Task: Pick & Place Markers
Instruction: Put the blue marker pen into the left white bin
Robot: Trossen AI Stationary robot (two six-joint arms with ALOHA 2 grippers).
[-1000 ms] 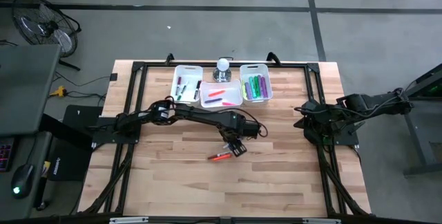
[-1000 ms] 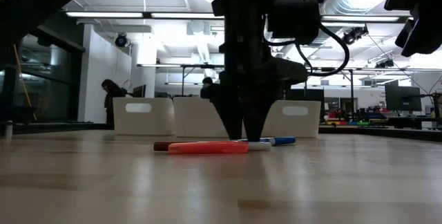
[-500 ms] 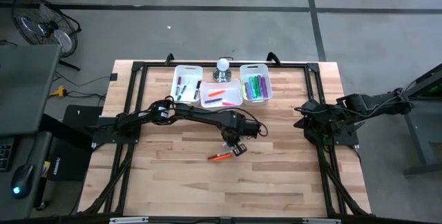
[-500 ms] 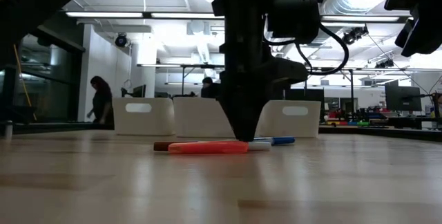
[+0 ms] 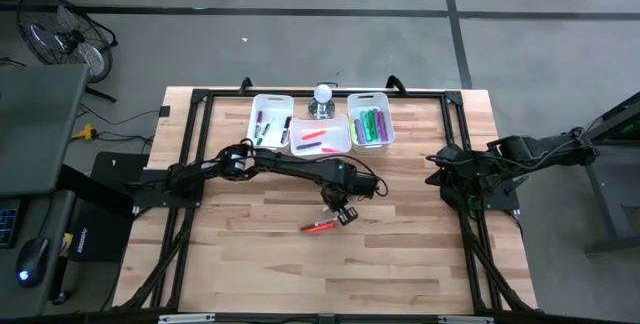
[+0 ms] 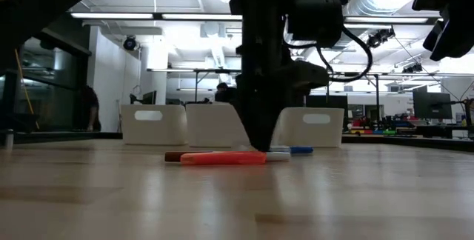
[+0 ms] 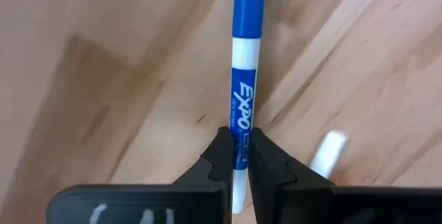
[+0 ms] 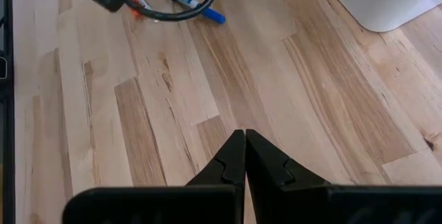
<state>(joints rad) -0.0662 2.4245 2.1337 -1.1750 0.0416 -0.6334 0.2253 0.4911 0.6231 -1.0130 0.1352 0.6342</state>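
The step in hand looks like the grasp itself: the left gripper (image 5: 340, 211), near the middle of the high view, is clamped on the blue marker (image 7: 243, 106). In the left wrist view its two dark fingers (image 7: 219, 156) pinch the white barrel just below the printed label, with the blue end running up to the top of the frame. A white marker end (image 7: 327, 152) lies loose on the wood at centre right of that view.

Just lower left of the gripper in the high view lies the red marker (image 5: 320, 226), flat on the table (image 5: 400, 264) and apart from the fingers. In the low view it lies at centre frame in front of the gripper; whether the blue marker's far end is off the wood yet is hard to tell from there.

Next, I judge, comes a straight lift, then a carry to the bins (image 5: 320, 147) at upper centre, which already hold markers.

At the right edge of the table the right gripper (image 8: 244, 156) waits, fingers pressed together on nothing.
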